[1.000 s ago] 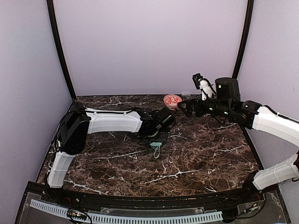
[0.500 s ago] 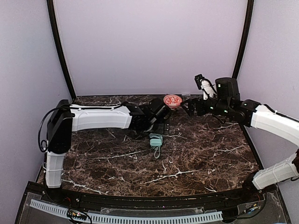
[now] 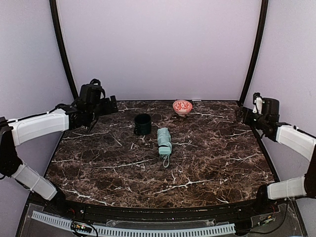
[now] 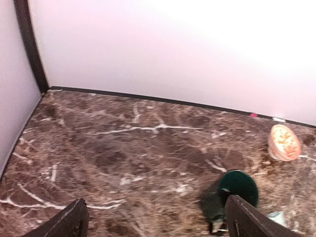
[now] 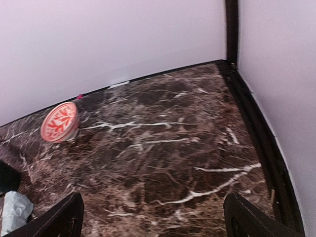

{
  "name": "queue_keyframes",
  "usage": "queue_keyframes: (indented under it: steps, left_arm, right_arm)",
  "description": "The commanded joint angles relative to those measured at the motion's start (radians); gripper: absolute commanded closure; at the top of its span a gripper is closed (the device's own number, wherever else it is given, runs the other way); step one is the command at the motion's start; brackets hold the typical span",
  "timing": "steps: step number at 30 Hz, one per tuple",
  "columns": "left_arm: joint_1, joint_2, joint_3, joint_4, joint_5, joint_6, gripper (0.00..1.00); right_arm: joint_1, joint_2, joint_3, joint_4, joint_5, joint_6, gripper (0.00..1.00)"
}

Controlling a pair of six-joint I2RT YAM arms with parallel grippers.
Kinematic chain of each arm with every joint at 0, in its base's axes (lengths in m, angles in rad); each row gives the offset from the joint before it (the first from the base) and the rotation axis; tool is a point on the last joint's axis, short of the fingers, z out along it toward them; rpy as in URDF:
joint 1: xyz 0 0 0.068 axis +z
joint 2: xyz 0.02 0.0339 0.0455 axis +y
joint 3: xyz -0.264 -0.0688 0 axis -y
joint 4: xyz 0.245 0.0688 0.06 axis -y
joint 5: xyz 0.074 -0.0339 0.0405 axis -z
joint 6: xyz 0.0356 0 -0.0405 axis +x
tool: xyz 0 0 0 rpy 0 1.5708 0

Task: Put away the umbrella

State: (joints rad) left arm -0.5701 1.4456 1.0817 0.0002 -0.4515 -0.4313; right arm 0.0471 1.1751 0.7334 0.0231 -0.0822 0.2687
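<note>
Dark marble desk (image 3: 207,168): left tool (image 3: 109,105) is up by the back-left corner and right tool (image 3: 242,112) by the back-right edge, each with fingers spread wide and nothing between them. The folded umbrella (image 3: 164,140) lies flat near desk centre, handle and strap toward the near edge, well apart from both tools. A dark green mug (image 3: 142,124) stands just beside the umbrella's far end on the left, and a small red-and-white bowl (image 3: 182,106) sits further back near the desk's rear edge.
</note>
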Motion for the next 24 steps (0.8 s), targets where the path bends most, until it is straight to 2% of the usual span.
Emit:
queue_keyframes:
  steps: [1,4,6,11,13,16,22,24]
  left_arm:
    - [0.121,-0.08,-0.119,0.01,-0.115,0.113,0.01]
    - [0.235,-0.1,-0.193,-0.004,-0.097,0.095,0.01]
    - [0.274,-0.119,-0.263,0.055,-0.119,0.108,0.01]
    - [0.307,-0.147,-0.497,0.396,-0.243,0.193,0.01]
    - [0.315,-0.121,-0.535,0.458,-0.265,0.225,0.01]
    - [0.317,-0.091,-0.522,0.471,-0.289,0.257,0.01]
    - [0.319,-0.086,-0.609,0.724,-0.261,0.405,0.01]
    - [0.321,-0.084,-0.627,0.753,-0.258,0.418,0.01]
  right_arm:
    - [-0.142,-0.081,-0.168,0.217,-0.002,0.042,0.0]
    - [-0.174,-0.135,-0.282,0.329,0.067,0.007,0.0]
    - [-0.176,-0.159,-0.351,0.409,0.079,-0.022,0.0]
    - [-0.176,-0.161,-0.527,0.675,0.171,-0.04,0.0]
    - [-0.177,-0.136,-0.574,0.746,0.19,-0.038,0.0]
    - [-0.176,-0.094,-0.592,0.787,0.215,-0.017,0.0]
    - [-0.176,-0.075,-0.609,0.844,0.302,0.009,0.0]
    - [-0.176,-0.072,-0.606,0.835,0.363,0.031,0.0]
